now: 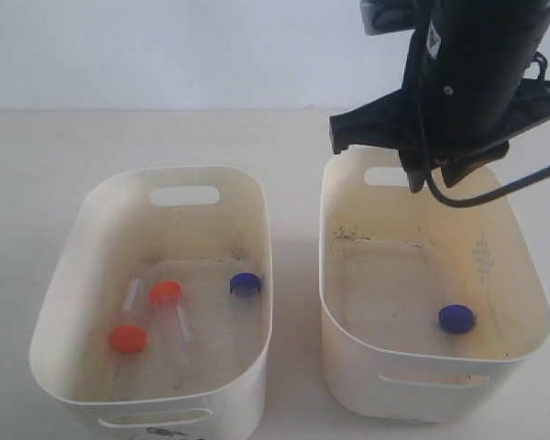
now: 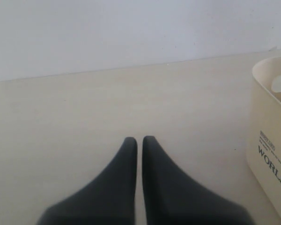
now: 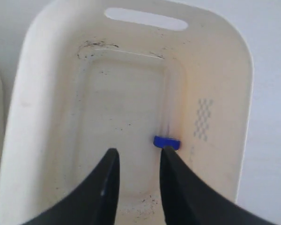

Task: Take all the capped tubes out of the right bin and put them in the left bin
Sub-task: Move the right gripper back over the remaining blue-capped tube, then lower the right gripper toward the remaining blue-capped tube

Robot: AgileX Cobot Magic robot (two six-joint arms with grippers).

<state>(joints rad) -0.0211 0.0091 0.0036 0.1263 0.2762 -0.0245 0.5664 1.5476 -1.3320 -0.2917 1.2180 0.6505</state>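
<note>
The right bin [image 1: 522,275] holds one clear tube with a dark blue cap [image 1: 456,318], lying near the side wall that carries the dotted pattern [image 3: 204,119]. In the right wrist view the blue cap [image 3: 167,142] shows just beyond one fingertip of my open right gripper [image 3: 139,152], which hangs above the bin with nothing between its fingers. The left bin [image 1: 69,275] holds two orange-red capped tubes [image 1: 127,338] [image 1: 166,293] and one blue-capped tube [image 1: 245,284]. My left gripper [image 2: 139,139] is shut and empty over bare table.
The right arm [image 1: 467,73] looms over the far end of the right bin. A narrow strip of table [image 1: 296,302] separates the two bins. In the left wrist view a cream tub wall printed WORLD [image 2: 271,159] stands off to one side.
</note>
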